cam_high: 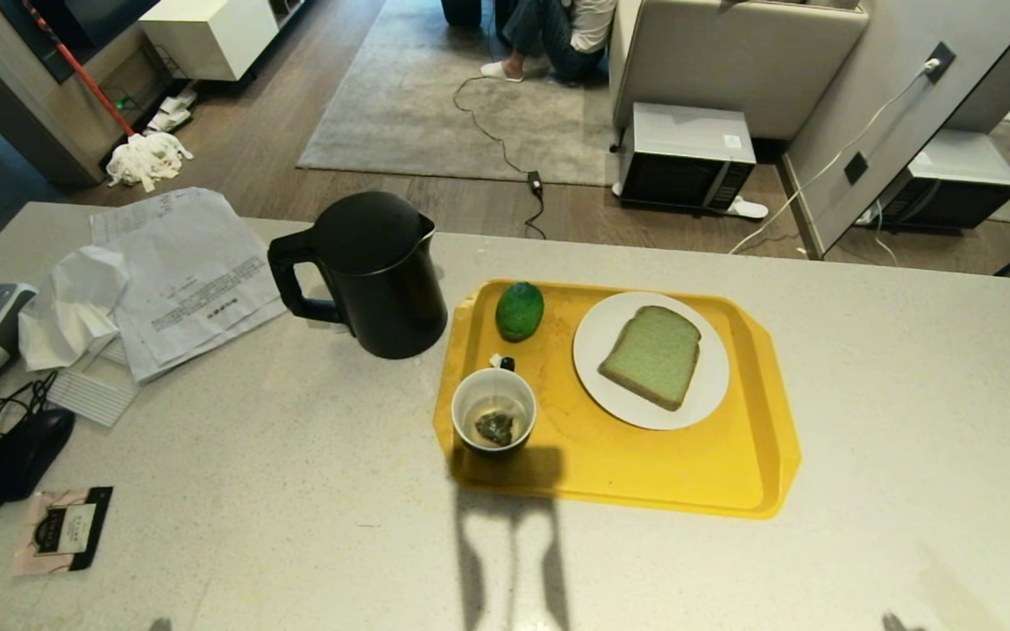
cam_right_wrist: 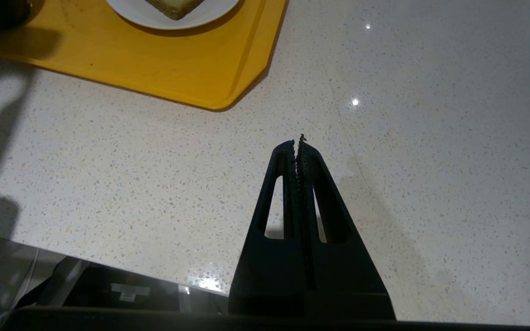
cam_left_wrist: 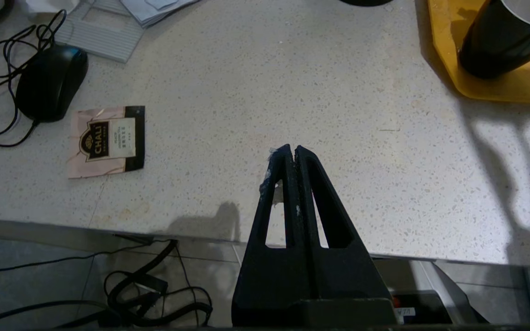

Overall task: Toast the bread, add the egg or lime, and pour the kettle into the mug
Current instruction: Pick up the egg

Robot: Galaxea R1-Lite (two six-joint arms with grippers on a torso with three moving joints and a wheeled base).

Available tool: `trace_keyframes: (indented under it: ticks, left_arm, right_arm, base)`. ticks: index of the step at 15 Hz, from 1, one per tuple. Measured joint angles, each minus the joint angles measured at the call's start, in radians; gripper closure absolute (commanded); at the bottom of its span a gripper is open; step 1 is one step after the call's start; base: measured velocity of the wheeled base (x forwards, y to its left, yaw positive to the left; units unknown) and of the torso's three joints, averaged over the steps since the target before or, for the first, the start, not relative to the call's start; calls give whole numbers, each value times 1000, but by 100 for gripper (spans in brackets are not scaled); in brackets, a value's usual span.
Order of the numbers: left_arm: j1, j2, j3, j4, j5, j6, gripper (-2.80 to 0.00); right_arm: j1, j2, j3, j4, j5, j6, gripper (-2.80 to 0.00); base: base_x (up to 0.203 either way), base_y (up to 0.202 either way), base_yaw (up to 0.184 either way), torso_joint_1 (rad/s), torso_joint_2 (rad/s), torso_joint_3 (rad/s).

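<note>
- The left claw (cam_left_wrist: 291, 151) was seen pressed fully closed with nothing in it, parked over the near edge of the table (cam_high: 908, 394); it was judged idle.
- The right claw (cam_right_wrist: 298, 145) was likewise closed tight and empty, parked over bare table near the tray's near right corner.
- The bread (cam_high: 652, 355) was laid flat on a white plate (cam_high: 597, 377) at the right of the yellow tray (cam_high: 733, 473), apparently staged for pickup; no toaster could be made out.
- The lime (cam_high: 520, 310) was set at the tray's far left corner, just beside the kettle (cam_high: 378, 272), which stood upright on the table left of the tray, handle turned left.
- The mug (cam_high: 494, 410) was placed at the tray's near left corner, holding a tea bag and what was taken for a little liquid, so pouring was judged still open.
- No egg was found in any view.
- Neither arm was visible from the head camera; only 1 forked shadow was cast near the mug.
- In the wrist views the mug, kettle base and plate were cut off at the frame edges.
- A person (cam_high: 558, 35) beyond the table was only partly shown.
</note>
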Motion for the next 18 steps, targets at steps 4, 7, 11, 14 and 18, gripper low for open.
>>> trace_keyframes:
  ticks: [4, 7, 11, 14, 18]
  left_arm:
    - [0, 0, 0, 0, 0, 1, 0]
    - [0, 0, 0, 0, 0, 1, 0]
    - [0, 0, 0, 0, 0, 1, 0]
    - [0, 0, 0, 0, 0, 1, 0]
    - [0, 0, 0, 0, 0, 1, 0]
  right_arm:
    - [0, 0, 0, 0, 0, 0, 0]
    - [-1, 0, 0, 0, 0, 1, 0]
    - [0, 0, 0, -1, 0, 1, 0]
    - [0, 0, 0, 0, 0, 1, 0]
    - [-1, 0, 0, 0, 0, 1, 0]
  base:
    - [-2, 4, -126, 1, 4, 3]
    - [3, 10, -175, 1, 4, 2]
    - [1, 9, -176, 3, 3, 0]
    - [1, 7, -174, 2, 2, 1]
    - [1, 8, -174, 6, 3, 2]
